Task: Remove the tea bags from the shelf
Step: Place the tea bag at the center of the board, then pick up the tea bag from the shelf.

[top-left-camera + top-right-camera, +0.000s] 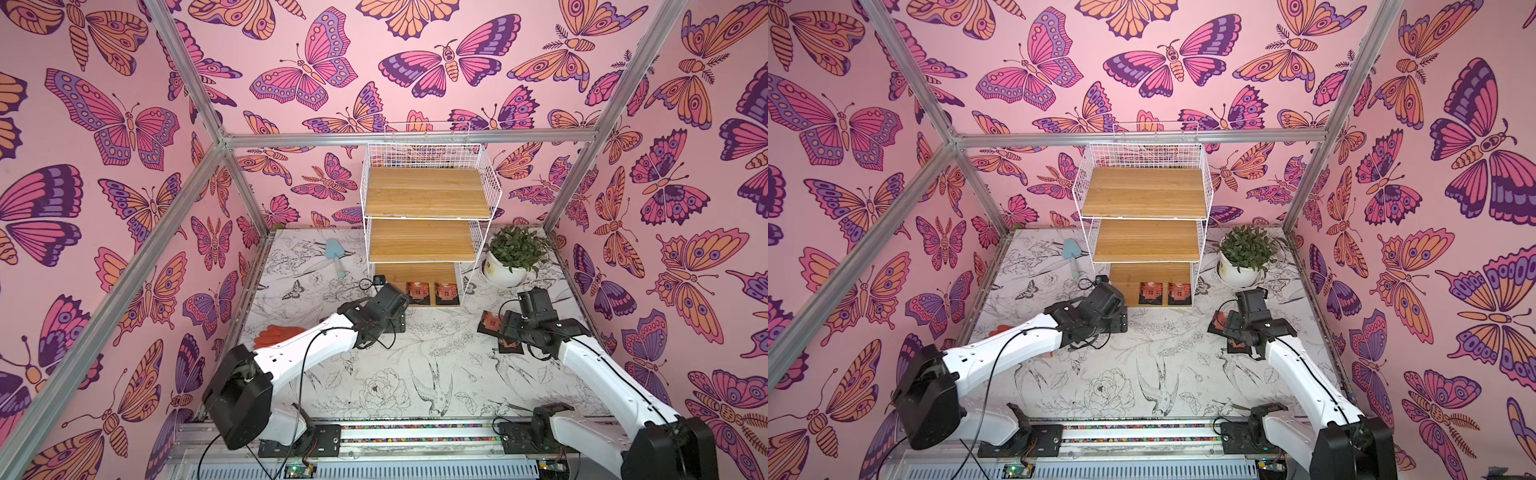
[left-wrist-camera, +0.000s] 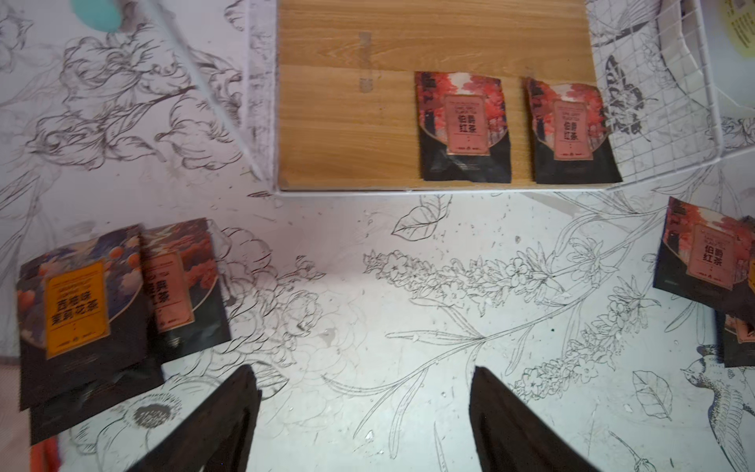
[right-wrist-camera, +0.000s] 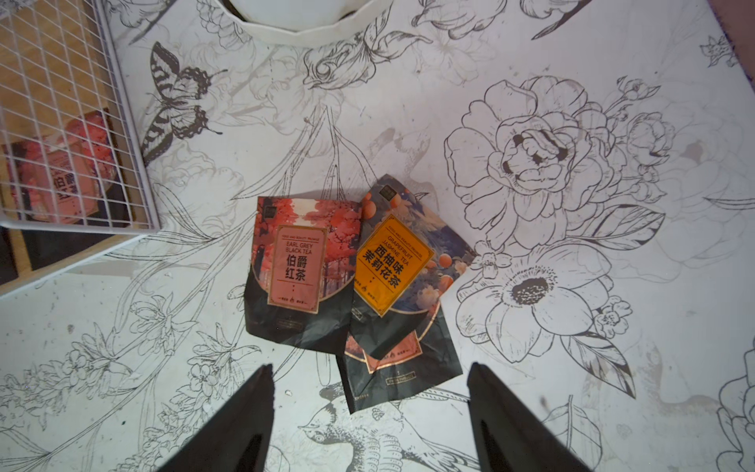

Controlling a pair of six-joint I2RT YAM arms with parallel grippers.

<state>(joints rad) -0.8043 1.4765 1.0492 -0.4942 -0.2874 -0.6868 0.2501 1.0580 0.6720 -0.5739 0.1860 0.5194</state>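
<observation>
The shelf (image 1: 428,195) stands at the back of the table, its upper boards bare. Two tea bags (image 1: 417,292) (image 1: 446,293) lie side by side on its lowest board (image 2: 347,122), also seen in the left wrist view (image 2: 463,126) (image 2: 572,130). My left gripper (image 2: 361,370) hangs open over bare table in front of that board, with three tea bags (image 2: 81,310) (image 2: 184,286) lying on the table beside it. My right gripper (image 3: 369,365) is open just above a pile of three overlapping tea bags (image 3: 298,269) (image 3: 392,261) (image 3: 400,367) on the table, holding nothing.
A potted plant (image 1: 513,253) in a white pot (image 3: 302,20) stands right of the shelf. A blue trowel (image 1: 336,253) lies at the back left. An orange glove (image 1: 276,334) lies under the left arm. The shelf's wire side (image 3: 73,122) is close to the right gripper.
</observation>
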